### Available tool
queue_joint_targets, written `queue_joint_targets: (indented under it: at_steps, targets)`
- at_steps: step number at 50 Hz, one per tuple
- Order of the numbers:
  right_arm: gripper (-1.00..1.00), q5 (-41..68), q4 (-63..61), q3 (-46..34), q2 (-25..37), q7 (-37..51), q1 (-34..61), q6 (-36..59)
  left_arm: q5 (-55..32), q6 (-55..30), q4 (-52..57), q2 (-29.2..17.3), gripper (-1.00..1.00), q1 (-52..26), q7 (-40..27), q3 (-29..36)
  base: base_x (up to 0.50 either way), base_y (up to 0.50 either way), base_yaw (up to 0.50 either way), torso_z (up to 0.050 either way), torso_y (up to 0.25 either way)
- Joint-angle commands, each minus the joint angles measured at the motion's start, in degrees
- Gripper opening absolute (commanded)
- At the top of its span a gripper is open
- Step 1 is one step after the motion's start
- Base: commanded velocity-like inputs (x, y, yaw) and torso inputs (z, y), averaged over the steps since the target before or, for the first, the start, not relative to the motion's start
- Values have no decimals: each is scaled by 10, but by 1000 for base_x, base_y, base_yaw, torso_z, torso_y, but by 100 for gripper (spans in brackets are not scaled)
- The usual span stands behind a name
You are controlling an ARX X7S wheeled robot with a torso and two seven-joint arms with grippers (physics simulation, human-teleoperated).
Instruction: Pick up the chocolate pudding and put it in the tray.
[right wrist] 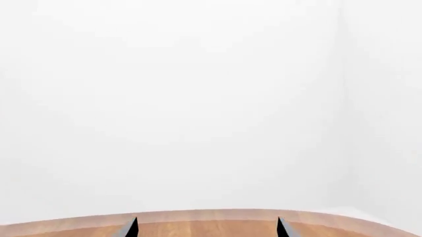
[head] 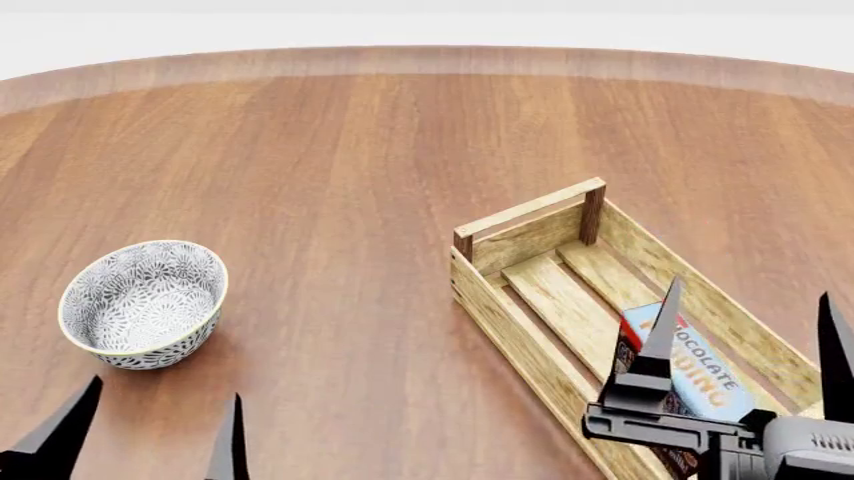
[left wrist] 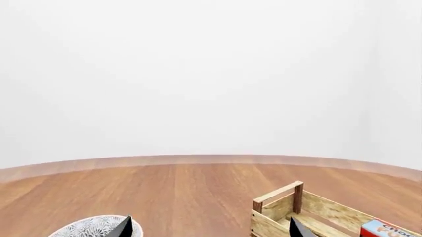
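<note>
I see the chocolate pudding already lying in the tray near the table's right edge; my right gripper hangs above it, fingers wide, holding nothing. I'd just withdraw.

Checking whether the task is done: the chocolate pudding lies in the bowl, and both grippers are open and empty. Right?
Not quite. The head view shows the chocolate pudding lying in the tray, not in the bowl, which holds nothing. The rest stands: left gripper and right gripper are open and empty.
</note>
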Motion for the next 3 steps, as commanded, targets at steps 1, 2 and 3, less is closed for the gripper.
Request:
queue_joint_targets:
  at_steps: [1,2,3]
  targets:
    - [100,-3,-19,-1,-2,3,-17,-15,-2,-1,7,-3,100,1,-3,0,0,0,0,0,0]
    - [100,-2,-18,-1,-3,2,-19,-18,-1,1,6,-3,100,2,-3,0,0,0,0,0,0]
    - [100,-3,-19,-1,-3,3,-19,-18,-2,0,8,-3,100,2,-4,0,0,0,0,0,0]
